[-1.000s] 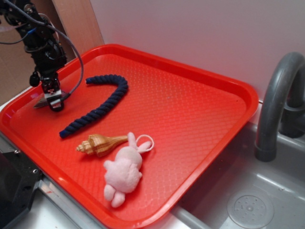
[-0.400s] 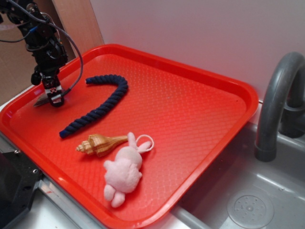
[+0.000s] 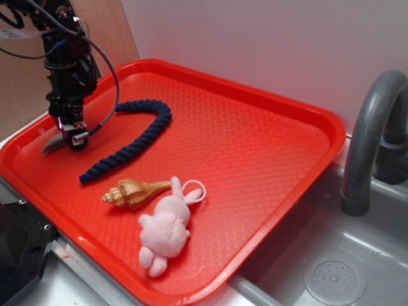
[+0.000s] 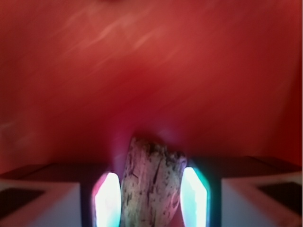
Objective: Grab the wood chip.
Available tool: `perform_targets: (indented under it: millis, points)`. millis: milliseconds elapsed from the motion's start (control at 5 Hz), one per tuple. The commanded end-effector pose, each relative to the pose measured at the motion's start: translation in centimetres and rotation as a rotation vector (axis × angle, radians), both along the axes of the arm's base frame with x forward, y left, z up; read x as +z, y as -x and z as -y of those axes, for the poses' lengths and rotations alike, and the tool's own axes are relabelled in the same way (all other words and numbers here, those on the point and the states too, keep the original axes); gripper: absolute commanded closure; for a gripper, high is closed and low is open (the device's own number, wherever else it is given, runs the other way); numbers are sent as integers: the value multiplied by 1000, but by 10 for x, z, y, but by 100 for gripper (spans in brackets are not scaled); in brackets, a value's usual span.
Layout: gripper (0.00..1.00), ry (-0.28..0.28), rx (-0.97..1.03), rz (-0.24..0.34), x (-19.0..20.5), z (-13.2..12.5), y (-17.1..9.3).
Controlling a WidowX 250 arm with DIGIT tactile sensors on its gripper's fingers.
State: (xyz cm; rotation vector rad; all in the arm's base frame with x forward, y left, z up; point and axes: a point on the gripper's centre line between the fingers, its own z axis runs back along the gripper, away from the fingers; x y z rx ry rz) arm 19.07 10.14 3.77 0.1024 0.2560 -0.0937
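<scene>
The wood chip (image 4: 151,182), a rough grey-brown sliver, is clamped between my two glowing fingertips in the wrist view. In the exterior view its pointed end (image 3: 51,144) sticks out to the left of my gripper (image 3: 71,136), which is shut on it at the tray's far left. Whether the chip touches the red tray (image 3: 268,159) or hangs just above it cannot be told. My black arm rises above the gripper toward the upper left.
A dark blue rope (image 3: 137,137) curves just right of the gripper. A tan spiral seashell (image 3: 135,192) and a pink plush bunny (image 3: 167,226) lie near the tray's front. A grey faucet (image 3: 373,137) and sink stand to the right.
The gripper, holding the wood chip, has risen slightly and the arm has shifted a little to the right. The chip's tip now tilts downward to the left.
</scene>
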Motion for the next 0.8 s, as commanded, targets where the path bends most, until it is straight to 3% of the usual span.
perform_targets:
  millis: [0,200,400,600]
  points:
    - [100,83,22,259,123,44,-1]
    - [100,145,13,353,173,62,4]
    - [100,132,32,427,200,74,-3]
    - [100,146,-4,409,182,83,-28]
